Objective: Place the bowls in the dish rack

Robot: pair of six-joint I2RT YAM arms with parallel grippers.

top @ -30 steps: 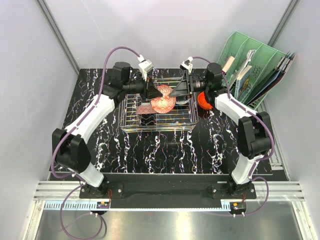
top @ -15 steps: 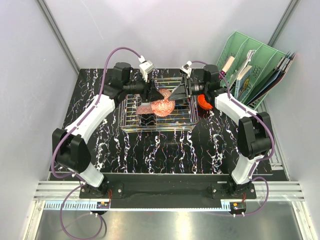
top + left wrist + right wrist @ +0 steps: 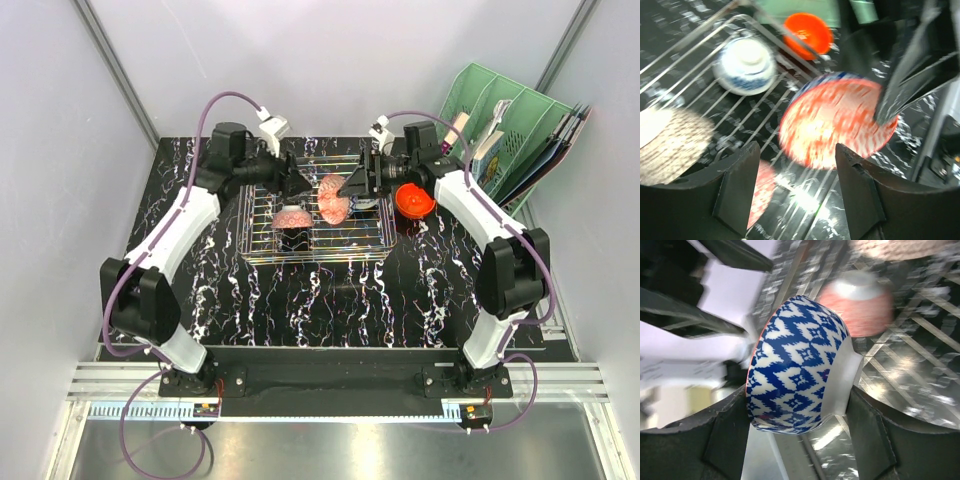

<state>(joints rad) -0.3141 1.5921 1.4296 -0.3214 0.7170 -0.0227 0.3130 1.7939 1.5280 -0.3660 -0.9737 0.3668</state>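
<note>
Change: my left pincer (image 3: 796, 150) backed off, spread, empty.
Grip: right pincer (image 3: 800, 395) holds blue-patterned bowl (image 3: 795, 360) over dish rack (image 3: 330, 256).
Meaning: my right side places it.

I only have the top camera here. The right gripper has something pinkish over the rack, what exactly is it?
Observer: A bowl, held on its side in the right gripper. Its outside is blue-and-white patterned.
Operator: Is the left gripper on it too?
Observer: No. The left gripper is open and empty; the bowl sits beyond it.
Operator: Anything in the rack I can't see?
Observer: A blue-and-white bowl lies upside down in the rack, foot up.
</note>
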